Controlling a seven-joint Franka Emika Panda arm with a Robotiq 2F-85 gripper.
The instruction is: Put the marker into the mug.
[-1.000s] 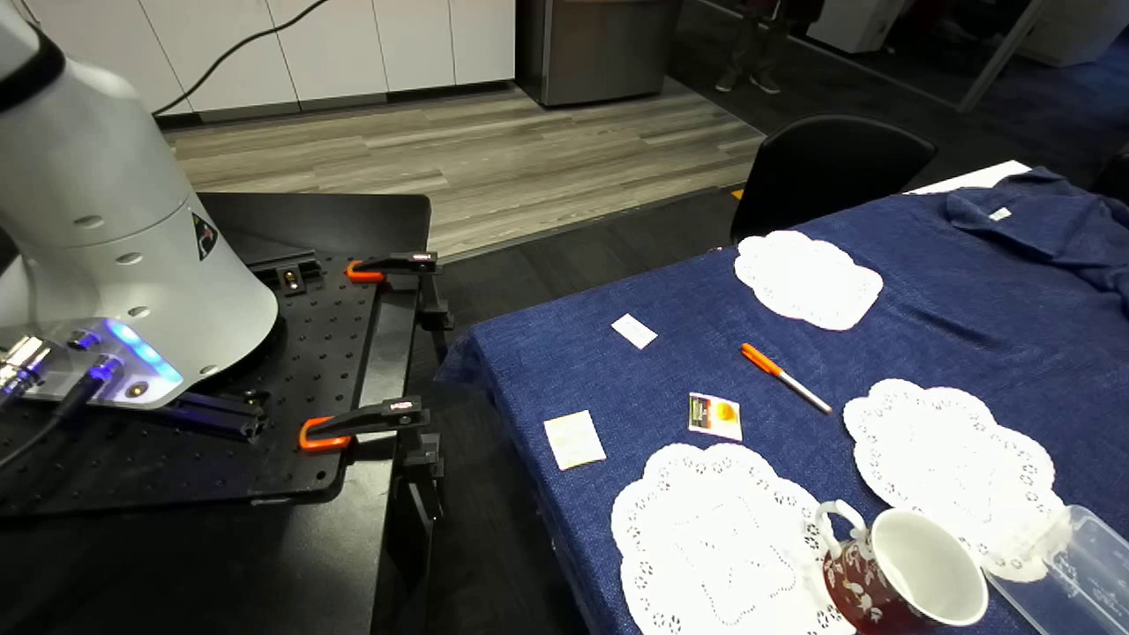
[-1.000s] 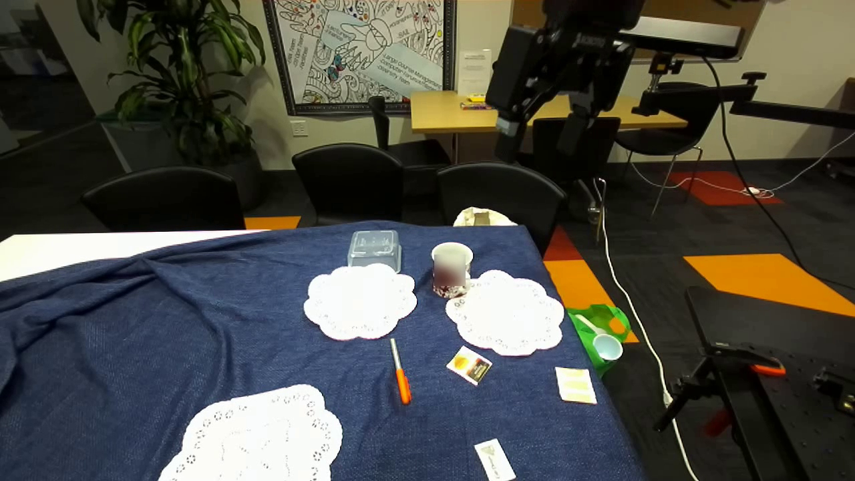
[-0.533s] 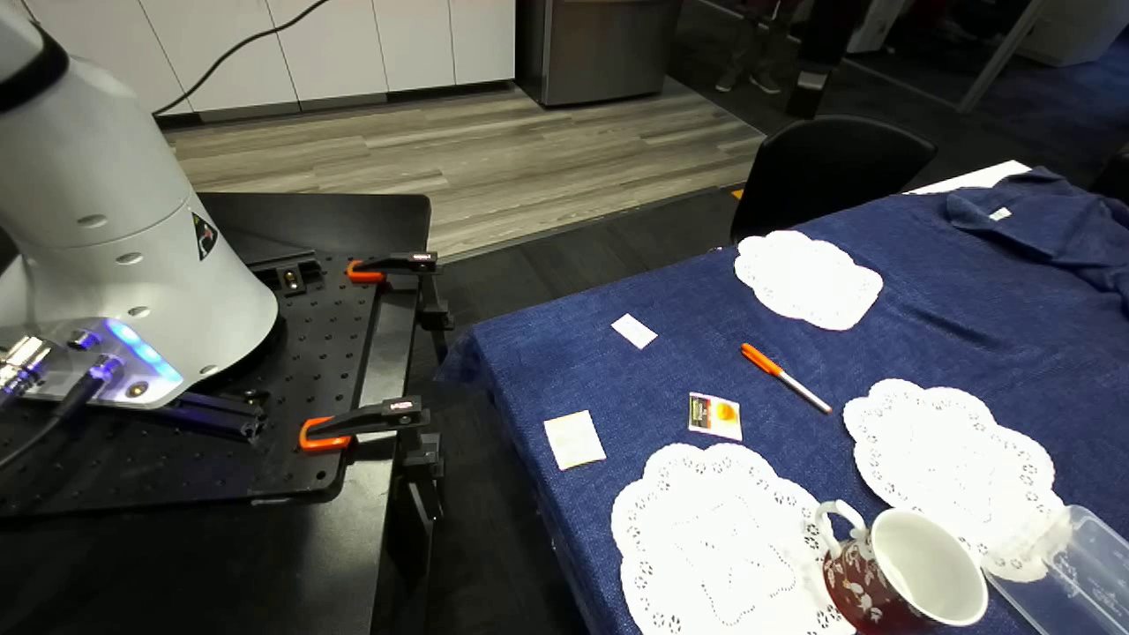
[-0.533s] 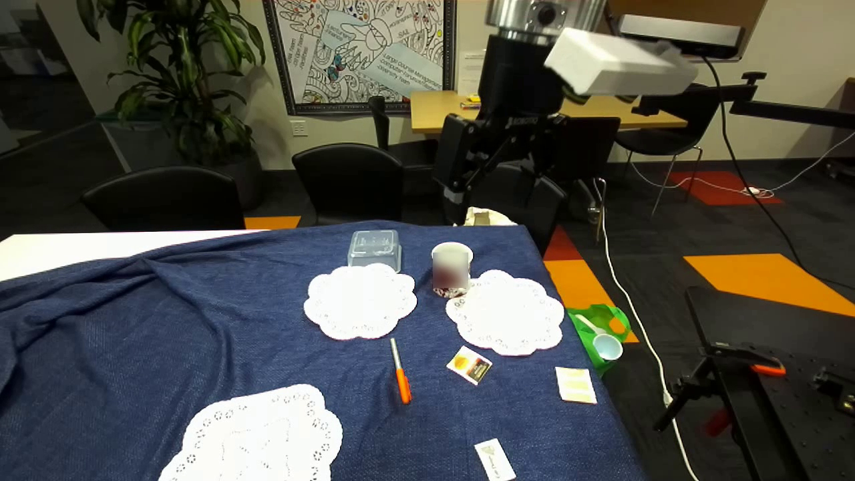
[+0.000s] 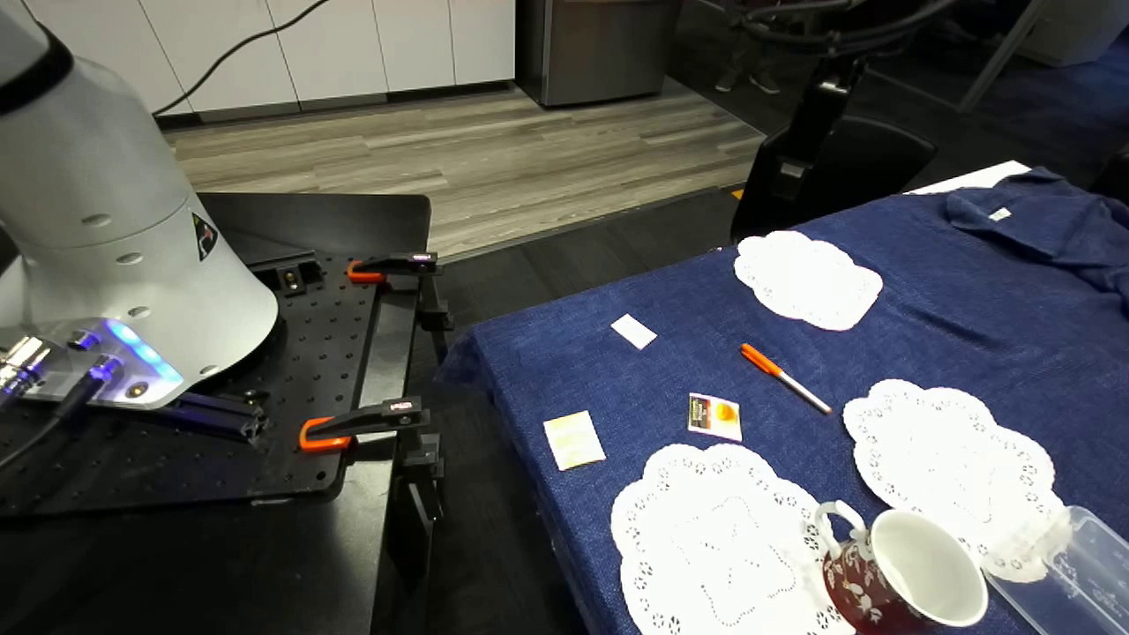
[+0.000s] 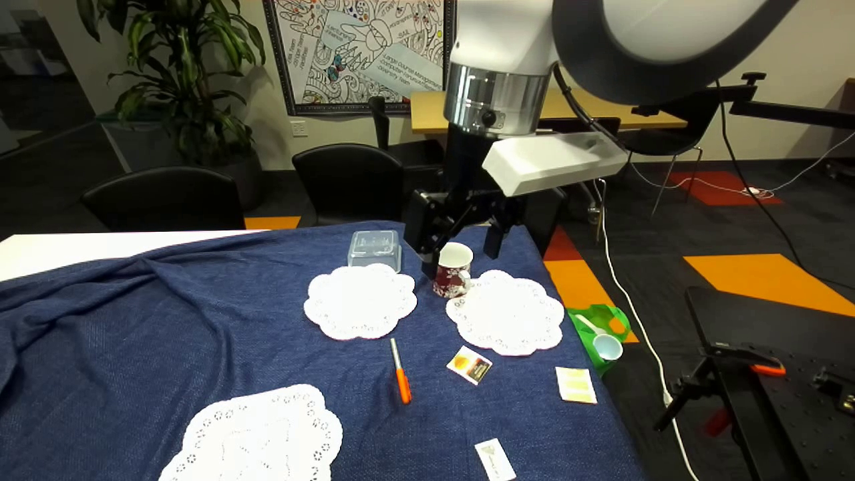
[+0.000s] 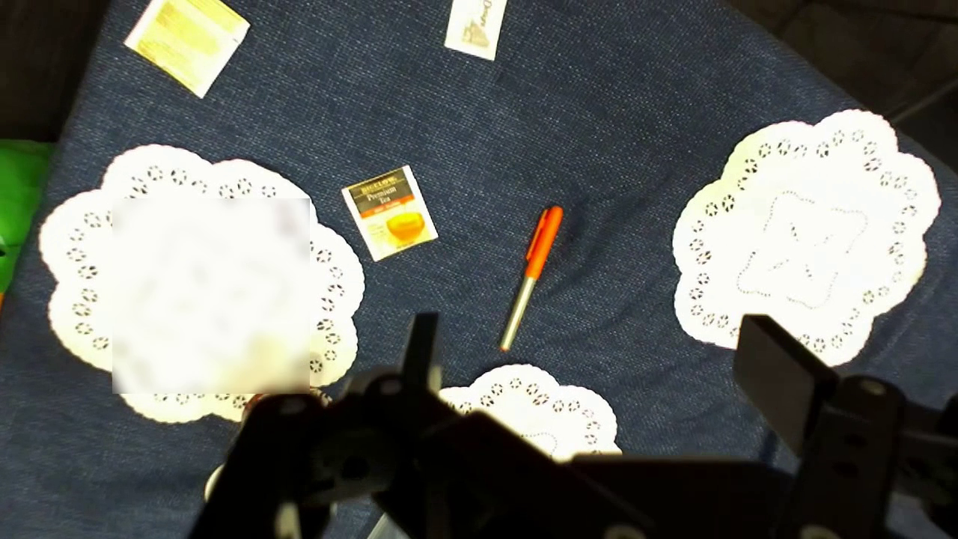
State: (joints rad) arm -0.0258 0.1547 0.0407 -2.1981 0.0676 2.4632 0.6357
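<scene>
While the fingers (image 7: 780, 383) hang spread wide above the blue-covered table (image 6: 374, 447), the marker (image 7: 531, 277) lies flat on it, orange end pointing away from them in the wrist view, tea packet (image 7: 389, 213) nearby. Mug (image 6: 452, 279) stands upright at the edge of a doily (image 6: 504, 321), well apart from marker. One finger overlaps mug in an exterior view; can't tell if they touch. Clear container (image 6: 374, 250) sits near mug.
</scene>
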